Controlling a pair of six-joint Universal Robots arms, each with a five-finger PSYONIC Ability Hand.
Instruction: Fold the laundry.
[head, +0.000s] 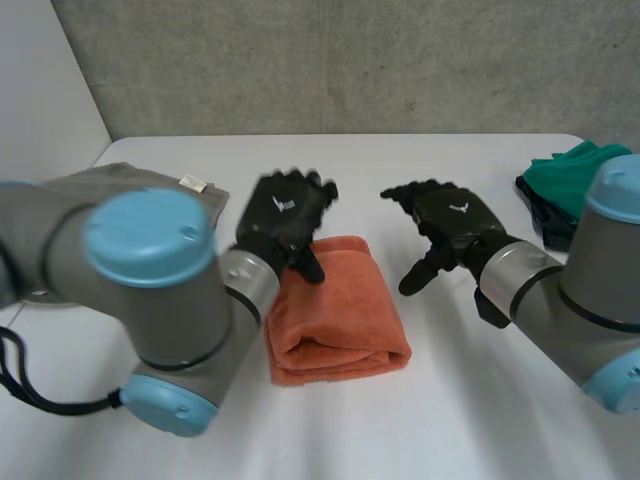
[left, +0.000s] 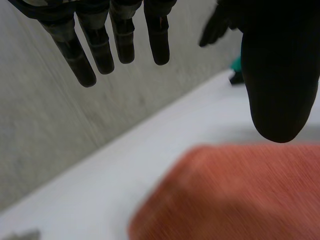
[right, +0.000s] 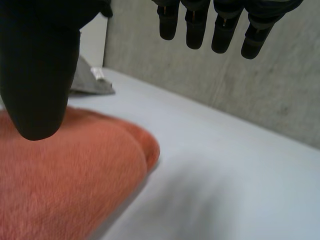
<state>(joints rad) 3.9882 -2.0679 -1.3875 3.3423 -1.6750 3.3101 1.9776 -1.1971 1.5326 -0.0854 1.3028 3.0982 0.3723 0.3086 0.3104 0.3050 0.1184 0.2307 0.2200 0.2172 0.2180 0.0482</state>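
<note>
Found left hand (head: 285, 212) open, fingers loosely spread, gripping nothing, thumb poised over far edge of folded orange terry towel (head: 335, 315). Found right hand (head: 452, 222) likewise open and empty, just beside that towel. Saw towel lying mid white worktop (head: 440, 420), long axis running near-to-far, rounded fold at near end.

White table (head: 400, 160): the surface carries four cloth items. A folded orange towel (head: 340, 320) lies near the middle, its rounded fold toward the robot. A grey garment (head: 140, 178) lies flat, well apart from the towel on the robot's left and farther back, with a small white label (head: 193, 183) on the side nearest the towel. A bunched green cloth (head: 570, 172) lies well apart on the towel's right, touching a dark cloth (head: 538, 212).
</note>
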